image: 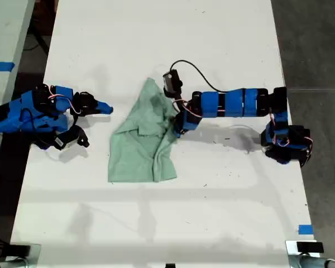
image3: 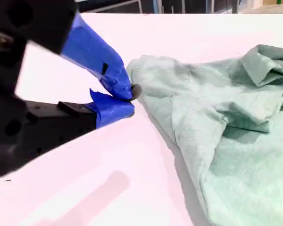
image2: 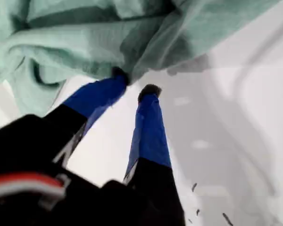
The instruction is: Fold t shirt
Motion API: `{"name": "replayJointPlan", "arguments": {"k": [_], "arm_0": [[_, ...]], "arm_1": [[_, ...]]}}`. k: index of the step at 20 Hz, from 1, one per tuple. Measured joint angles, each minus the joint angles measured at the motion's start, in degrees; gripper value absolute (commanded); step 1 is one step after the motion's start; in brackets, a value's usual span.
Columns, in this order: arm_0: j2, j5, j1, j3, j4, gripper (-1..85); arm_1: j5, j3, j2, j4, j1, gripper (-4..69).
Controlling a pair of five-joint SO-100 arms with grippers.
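Observation:
The pale mint-green t shirt (image: 142, 145) lies crumpled and partly folded over itself in the middle of the white table (image: 156, 44). My first gripper (image: 177, 129) reaches in from the exterior view's right, at the shirt's edge. In the first wrist view its blue fingers stand a little open (image2: 133, 82), with the tips at the hem of the t shirt (image2: 85, 28) and no fabric clearly pinched. My second gripper (image: 106, 109) sits on the exterior view's left, a short gap from the cloth. Its jaws (image3: 129, 100) are shut on nothing, pointing toward the t shirt (image3: 226, 117).
A black cable (image: 195, 70) loops over the table behind the first arm. Blue tape (image: 305, 229) marks the table's near corner on the exterior view's right. Metal clamps (image: 304, 247) sit at the near edge. A second table (image: 3, 33) stands at the exterior view's left.

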Motion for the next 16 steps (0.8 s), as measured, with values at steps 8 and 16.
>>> {"name": "replayJointPlan", "arguments": {"k": [8,16], "arm_0": [[0.0,0.0,0.0,0.0,0.0,-0.2],[0.0,0.0,0.0,0.0,0.0,-0.2]], "arm_1": [[-2.0,-6.8,-4.1,-7.1,2.7,0.3],[-6.7,-11.0,-1.0,-3.8,-1.8,1.9]]}}
